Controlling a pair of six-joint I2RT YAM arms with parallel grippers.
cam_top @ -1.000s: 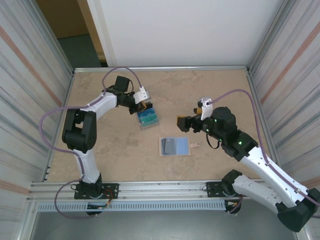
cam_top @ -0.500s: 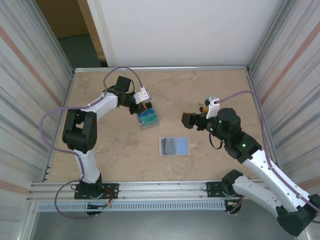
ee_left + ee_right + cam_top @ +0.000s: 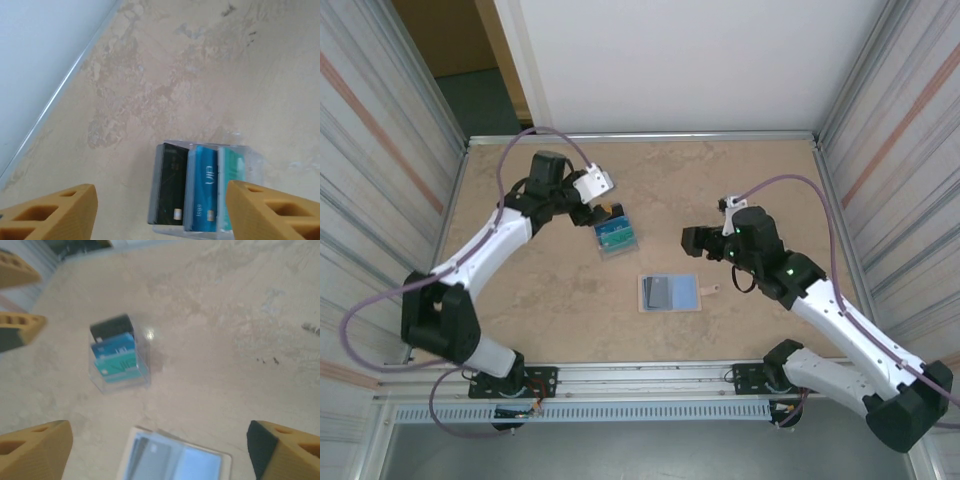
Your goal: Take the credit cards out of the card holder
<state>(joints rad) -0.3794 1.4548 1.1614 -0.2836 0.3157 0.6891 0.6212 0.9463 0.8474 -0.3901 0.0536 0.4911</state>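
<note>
Three credit cards, black (image 3: 170, 182), blue (image 3: 204, 187) and teal (image 3: 231, 170), stand side by side in a small clear box (image 3: 616, 238) left of the table's centre. My left gripper (image 3: 604, 212) hovers just behind the box, open, with nothing between its fingers (image 3: 55, 210). The card holder (image 3: 669, 292) lies unfolded and flat at the middle front, beige-rimmed with pale blue-grey inner faces and a greyish card shape in its left half (image 3: 150, 460). My right gripper (image 3: 688, 241) hangs open above and to the right of it, holding nothing.
The card holder's small tab (image 3: 711, 290) sticks out to the right. Metal-ribbed walls close in both sides, and a white panel stands at the back. In the right wrist view the left gripper's tan fingers (image 3: 17, 322) show at top left.
My left gripper has opened and drawn back up-left from the clear box, its elbow swinging out to the left. The right gripper has shifted slightly and narrowed a little. Cards and holder have not moved.
</note>
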